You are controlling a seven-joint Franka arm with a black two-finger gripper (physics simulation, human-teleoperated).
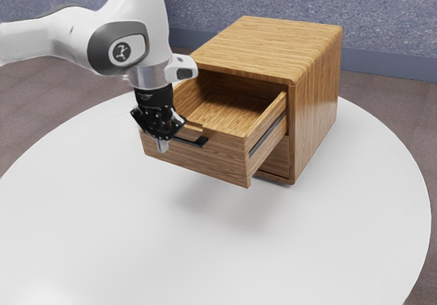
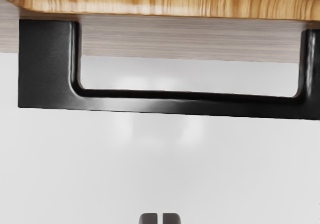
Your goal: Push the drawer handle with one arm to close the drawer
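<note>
Exterior view: one emblem [image 1: 122, 50], a pale angular figure on a dark round badge [image 1: 116, 58], set in the white patch [image 1: 139, 46] of the dark grey joint cover [image 1: 100, 48] on the white Franka arm [image 1: 58, 35]; finer detail of the mark too small to make out
</note>
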